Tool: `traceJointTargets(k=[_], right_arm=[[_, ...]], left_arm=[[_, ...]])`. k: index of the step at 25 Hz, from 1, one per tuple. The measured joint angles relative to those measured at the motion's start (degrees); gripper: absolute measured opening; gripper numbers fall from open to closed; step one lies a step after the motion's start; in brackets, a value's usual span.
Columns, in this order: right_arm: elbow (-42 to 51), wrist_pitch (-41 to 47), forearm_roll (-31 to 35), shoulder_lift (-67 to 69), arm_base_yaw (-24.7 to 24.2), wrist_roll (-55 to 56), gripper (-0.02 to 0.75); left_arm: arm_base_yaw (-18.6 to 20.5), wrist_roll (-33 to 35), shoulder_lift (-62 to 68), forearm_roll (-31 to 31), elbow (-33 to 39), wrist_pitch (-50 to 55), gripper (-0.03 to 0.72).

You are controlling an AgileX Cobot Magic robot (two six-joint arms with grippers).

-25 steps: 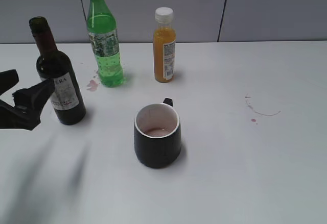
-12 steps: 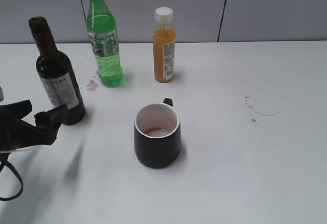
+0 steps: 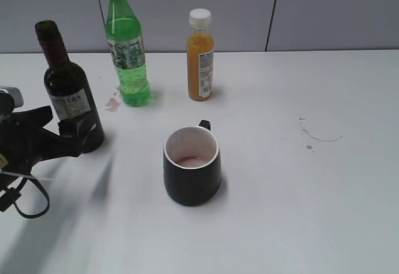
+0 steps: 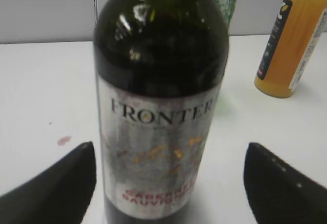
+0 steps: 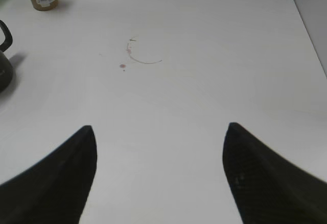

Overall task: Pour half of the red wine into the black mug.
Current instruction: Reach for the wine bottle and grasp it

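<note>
The big white counter (image 3: 280,211) holds everything. The left arm comes in low from the left edge of the outside view, with a loose black cable looping under it, and its left hand (image 3: 55,130) reaches toward the bottom part of the red wine (image 3: 70,93). This hand is spread wide. In the left wrist view its two black fingers (image 4: 56,188) sit far apart, one on each side of the bottle, and there is white counter showing between each finger and the glass, so they are not touching it there. In the outside view one fingertip sits right in front of the bottle's white label, and I cannot tell from that view if it touches. The red wine stands straight up at the back left of the counter, with no cap on its long neck. The right hand (image 5: 158,178) shows only in the right wrist view. It is spread wide too and holds nothing, with bare counter under it. The black mug (image 3: 192,165) stands near the middle of the counter, well apart from the wine bottle and off to its right, with a little pink liquid at the bottom and its handle turned to the back. Behind them stand a green bottle (image 3: 126,49) and a smaller orange juice bottle (image 3: 201,55). A small pink spot (image 3: 113,103) lies beside the green bottle.
</note>
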Motion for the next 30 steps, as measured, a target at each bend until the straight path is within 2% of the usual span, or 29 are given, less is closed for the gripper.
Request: traceJointTargets(k=[9, 15, 30], right_arm=[[0.00, 0.00, 0.00, 0.00, 0.00, 0.00, 0.583], [0.00, 0.00, 0.00, 0.00, 0.00, 0.00, 0.583], [0.00, -0.04, 0.00, 0.00, 0.00, 0.00, 0.583]], left_arm=[[2.18, 0.00, 5.69, 0.30, -6.32, -0.05, 0.693], [2.38, 0.00, 9.02, 2.89, -10.56, -0.05, 0.693], [3.35, -0.05, 12.74, 3.31, -14.91, -0.05, 0.685]])
